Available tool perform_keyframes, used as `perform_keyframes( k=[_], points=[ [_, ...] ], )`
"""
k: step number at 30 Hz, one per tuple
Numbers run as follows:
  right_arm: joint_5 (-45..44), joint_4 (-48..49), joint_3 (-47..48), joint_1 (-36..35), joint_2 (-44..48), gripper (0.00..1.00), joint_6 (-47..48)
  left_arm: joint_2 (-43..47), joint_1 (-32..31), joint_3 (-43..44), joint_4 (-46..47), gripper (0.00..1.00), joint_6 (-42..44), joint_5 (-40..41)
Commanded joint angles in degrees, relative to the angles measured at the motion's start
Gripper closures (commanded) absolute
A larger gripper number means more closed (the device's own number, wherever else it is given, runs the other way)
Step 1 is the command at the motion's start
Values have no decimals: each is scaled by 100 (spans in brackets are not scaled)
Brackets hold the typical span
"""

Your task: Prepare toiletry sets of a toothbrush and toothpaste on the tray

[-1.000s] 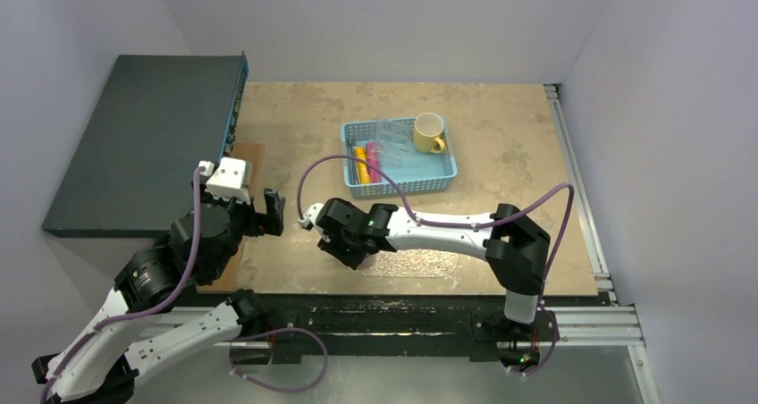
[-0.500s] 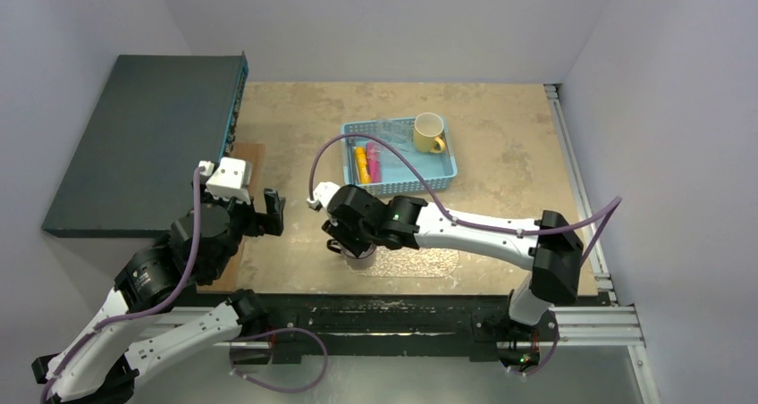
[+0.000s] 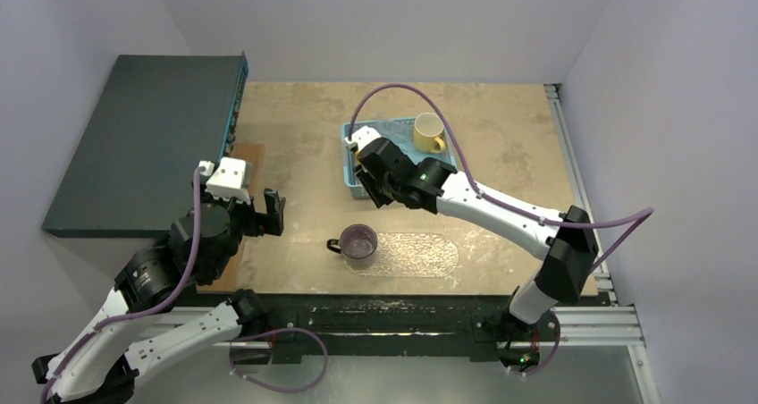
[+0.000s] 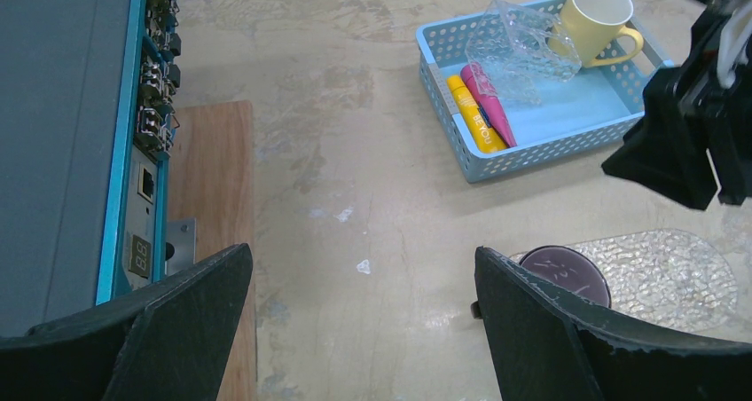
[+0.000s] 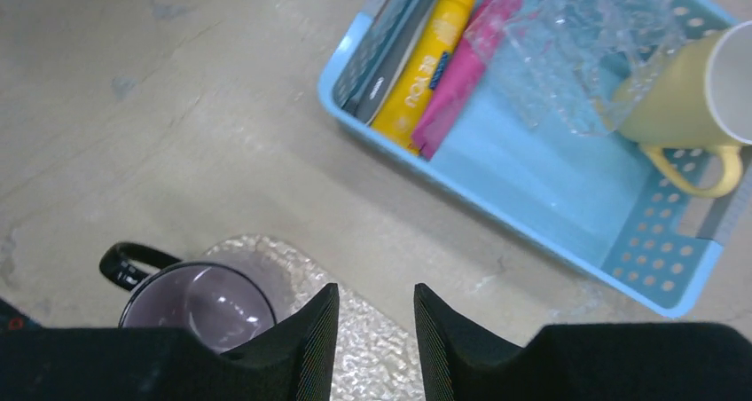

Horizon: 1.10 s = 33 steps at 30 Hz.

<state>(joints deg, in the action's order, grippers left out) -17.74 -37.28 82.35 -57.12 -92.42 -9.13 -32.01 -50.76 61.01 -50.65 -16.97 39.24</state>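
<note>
**Right fingers at the basket, tubes just ahead**

The right fingers (image 5: 324,330), slightly parted and grasping nothing, hover at the near-left corner of the basket (image 5: 497,219). The yellow tube (image 5: 426,64) and pink tube (image 5: 466,64) lie side by side along the basket's left wall, long axes running near to far. A yellow mug (image 5: 674,99) and crinkled clear wrap (image 5: 576,55) share the basket; no toothbrush can be made out. The tray (image 4: 674,268), on the desk nearward of the basket, carries only a purple mug (image 5: 199,308). The left fingers (image 3: 271,212), spread wide and empty, sit well left of the basket.

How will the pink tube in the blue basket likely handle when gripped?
The pink tube looks flattened at one end, so it probably squashes when squeezed. Lying against the yellow tube, it could drag that along.
</note>
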Motion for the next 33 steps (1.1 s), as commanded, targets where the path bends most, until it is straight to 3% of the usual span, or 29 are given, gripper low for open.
perform_keyframes(
  k=[1, 12, 33],
  points=[
    [-540, 64, 514, 338, 115, 61, -181, -24, 9, -11, 189, 4, -34, -17],
    [-680, 552, 1024, 1520, -398, 59, -387, -37, 8, -11, 192, 4, -17, -47],
    [-393, 473, 2675, 2551, -2165, 52, -911, -42, 6, -11, 204, 4, 10, -69]
  ],
)
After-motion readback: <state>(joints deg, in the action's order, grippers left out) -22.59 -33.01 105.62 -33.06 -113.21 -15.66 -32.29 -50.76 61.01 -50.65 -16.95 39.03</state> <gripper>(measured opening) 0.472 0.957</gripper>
